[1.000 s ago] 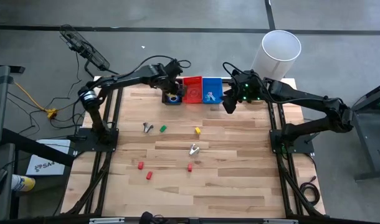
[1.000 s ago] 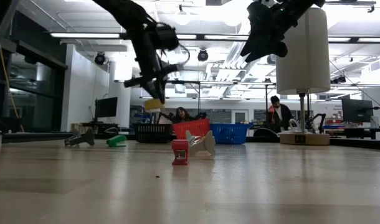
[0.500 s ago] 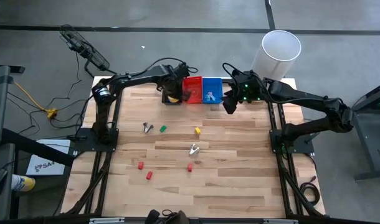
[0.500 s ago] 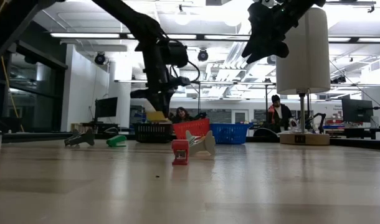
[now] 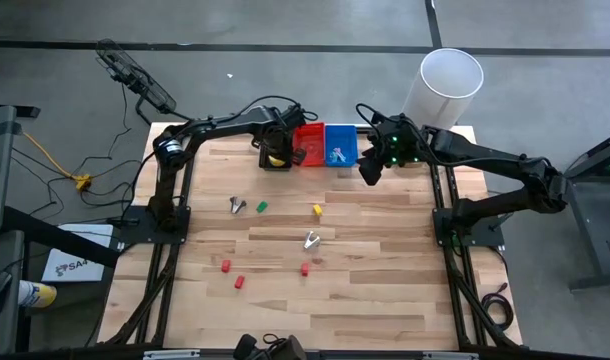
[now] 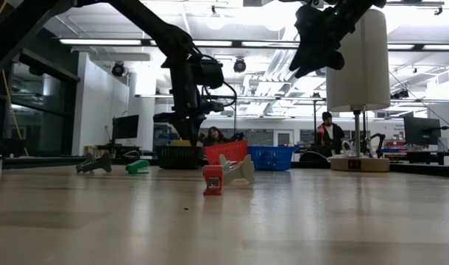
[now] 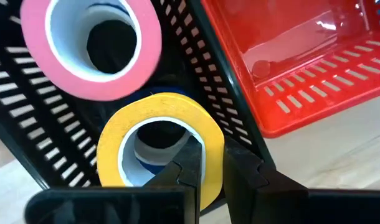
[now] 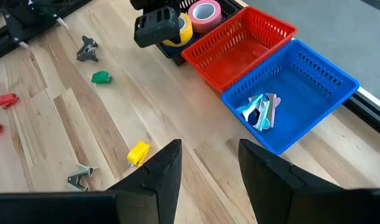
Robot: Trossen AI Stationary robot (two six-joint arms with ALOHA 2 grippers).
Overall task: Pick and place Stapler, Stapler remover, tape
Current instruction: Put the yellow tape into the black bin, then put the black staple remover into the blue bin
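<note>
My left gripper reaches down into the black basket at the table's far edge and is shut on the yellow tape roll. A pink roll lies in the same basket, and a blue roll shows through the yellow roll's centre. My right gripper is open and empty, high above the table beside the blue basket. That basket holds silver-blue staple removers. My left gripper holds the yellow roll by its ring wall, one finger inside the open centre and one outside. The fingers point down from above. The roll lies flat inside the black basket, over the blue roll; whether it rests on it I cannot tell.
A red basket stands between the black and blue ones. Loose on the table are a grey remover, a green block, a yellow block, a silver remover and three red pieces. A white cylinder stands at the far right.
My left gripper has gone down with the yellow tape roll, from above the black basket into it, and stays shut on the roll.
</note>
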